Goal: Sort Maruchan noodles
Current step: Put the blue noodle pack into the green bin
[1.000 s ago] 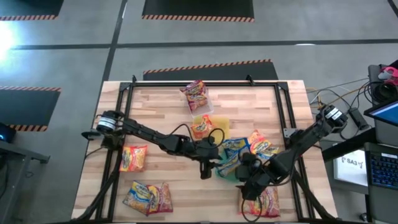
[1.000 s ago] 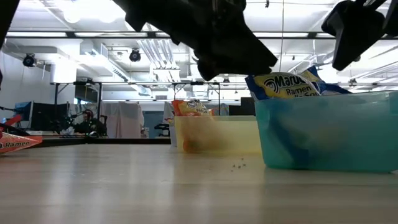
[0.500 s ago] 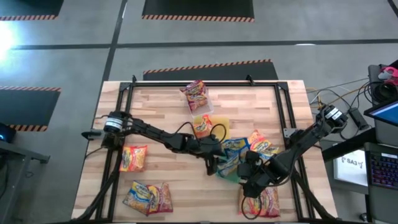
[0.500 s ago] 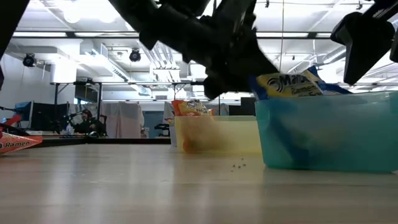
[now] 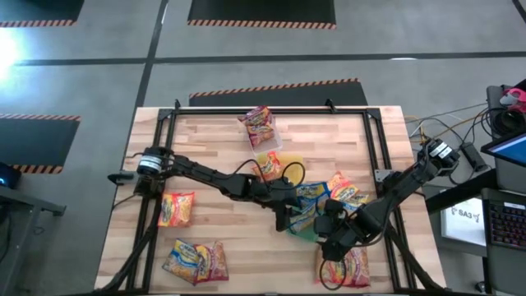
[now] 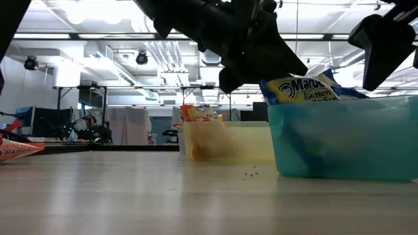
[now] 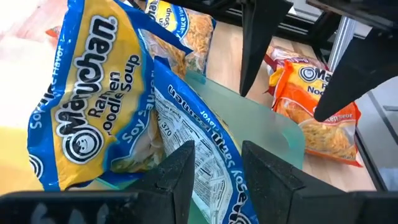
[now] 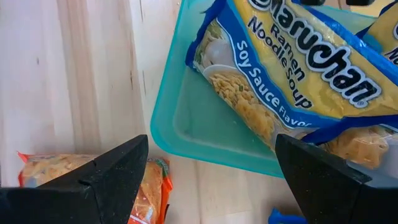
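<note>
Over the green tray [image 7: 273, 124], left pincer [image 7: 214, 165] reaches for a blue packet [image 7: 199, 155].

Several blue-and-yellow packets [image 5: 311, 196] are piled in and over the teal tray near the table's middle, one [image 7: 93, 118] lying face up with "Soy Sauce" lettering and another [image 7: 208, 168] turned back side up beside it. An orange packet [image 5: 267, 167] is seen in the yellow tray, and a reddish one [image 5: 260, 123] in the clear tray toward the far edge. Further packets are scattered flat on the wood: one orange [image 5: 177, 208] at the left, two [image 5: 196, 261] at the near left, others [image 5: 345, 191] right of the teal tray, and one [image 5: 352, 266] at the near right.
</note>
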Robot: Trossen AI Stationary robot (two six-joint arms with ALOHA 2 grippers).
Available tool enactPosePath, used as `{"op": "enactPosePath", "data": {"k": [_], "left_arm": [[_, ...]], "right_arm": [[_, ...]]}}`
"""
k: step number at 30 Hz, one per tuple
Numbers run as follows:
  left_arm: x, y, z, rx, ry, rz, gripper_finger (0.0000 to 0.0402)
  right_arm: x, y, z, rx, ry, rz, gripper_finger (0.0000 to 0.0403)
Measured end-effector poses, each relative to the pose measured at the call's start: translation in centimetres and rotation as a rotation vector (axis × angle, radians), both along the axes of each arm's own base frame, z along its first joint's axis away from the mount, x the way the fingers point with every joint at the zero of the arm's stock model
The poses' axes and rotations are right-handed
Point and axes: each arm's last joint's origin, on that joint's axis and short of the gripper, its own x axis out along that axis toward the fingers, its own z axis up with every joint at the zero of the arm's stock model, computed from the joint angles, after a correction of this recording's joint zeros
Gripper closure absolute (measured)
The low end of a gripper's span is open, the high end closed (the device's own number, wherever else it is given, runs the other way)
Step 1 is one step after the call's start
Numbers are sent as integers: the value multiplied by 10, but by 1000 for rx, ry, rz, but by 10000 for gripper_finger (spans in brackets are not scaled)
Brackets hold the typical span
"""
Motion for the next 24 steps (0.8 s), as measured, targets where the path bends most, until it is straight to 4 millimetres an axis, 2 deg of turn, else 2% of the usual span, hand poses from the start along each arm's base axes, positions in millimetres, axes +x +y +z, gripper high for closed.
{"op": "enactPosePath", "data": {"k": [8, 18, 24], "left_arm": [[0, -5, 2, -32, -1, 11, 286], [13, -11, -16, -44, 21, 17, 286], [20, -13, -22, 14, 118, -8, 287]], "right_arm": [[-4, -4, -10, -21, 26, -9, 62], [-6, -5, -14, -21, 33, -19, 62], [-6, -4, -14, -18, 38, -15, 62]]}}
